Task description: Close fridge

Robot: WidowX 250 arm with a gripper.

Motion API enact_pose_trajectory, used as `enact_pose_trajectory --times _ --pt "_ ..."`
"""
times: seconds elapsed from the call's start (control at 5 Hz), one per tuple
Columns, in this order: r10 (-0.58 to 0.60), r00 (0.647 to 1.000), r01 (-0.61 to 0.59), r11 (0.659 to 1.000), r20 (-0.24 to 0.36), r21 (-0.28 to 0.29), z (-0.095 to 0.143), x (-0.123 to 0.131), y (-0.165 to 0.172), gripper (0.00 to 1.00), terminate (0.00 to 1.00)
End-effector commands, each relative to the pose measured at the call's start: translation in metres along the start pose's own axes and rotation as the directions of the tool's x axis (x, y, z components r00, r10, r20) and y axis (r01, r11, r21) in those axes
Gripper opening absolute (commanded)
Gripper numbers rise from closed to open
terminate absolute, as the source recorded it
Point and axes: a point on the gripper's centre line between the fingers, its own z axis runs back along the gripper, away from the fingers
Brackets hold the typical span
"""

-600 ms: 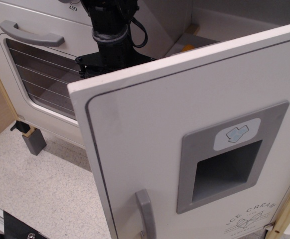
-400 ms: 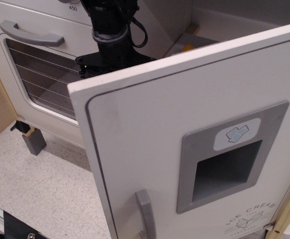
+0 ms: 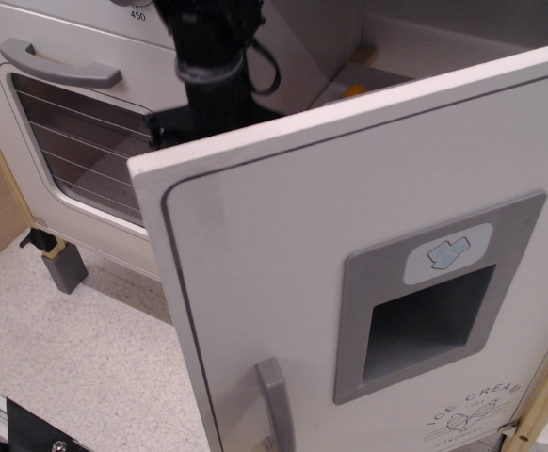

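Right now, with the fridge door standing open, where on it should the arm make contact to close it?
Judging from this view, the outer face of the fridge door near its free edge, beside the vertical grey handle, is best: furthest from the hinge side at right, so least force. Come from the front and push inward. The gripper is hidden behind the door, so the arm must first clear the top edge.

Single black arm seen descending from top edge, roughly upright. Grey band wrapped around wrist section. Black cable looped out at right side of wrist. Below band, darker gripper body seen, widened at lower end. Lower part of gripper cut off from view, fingertips hidden. Jaw spacing cannot be judged. No contact by fingers can be made out.
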Motion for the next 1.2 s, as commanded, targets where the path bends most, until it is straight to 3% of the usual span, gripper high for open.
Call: enact_pose_trajectory --times 0.0,0.4,0.8,1.0 --pt "-0.078 0.989 0.089 0.993 0.128 -0.077 0.071 0.007 -0.03 1.0 0.0" --pt "-0.154 0.98 0.176 0.965 0.122 -0.196 0.129 -0.011 -0.045 1.0 0.0" --pt "-0.298 0.938 0.336 0.905 0.177 -0.261 0.154 -0.032 -0.049 1.0 0.0" --pt "-0.343 0.916 0.393 0.871 0.207 -0.295 0.162 -0.06 -0.052 1.0 0.0"
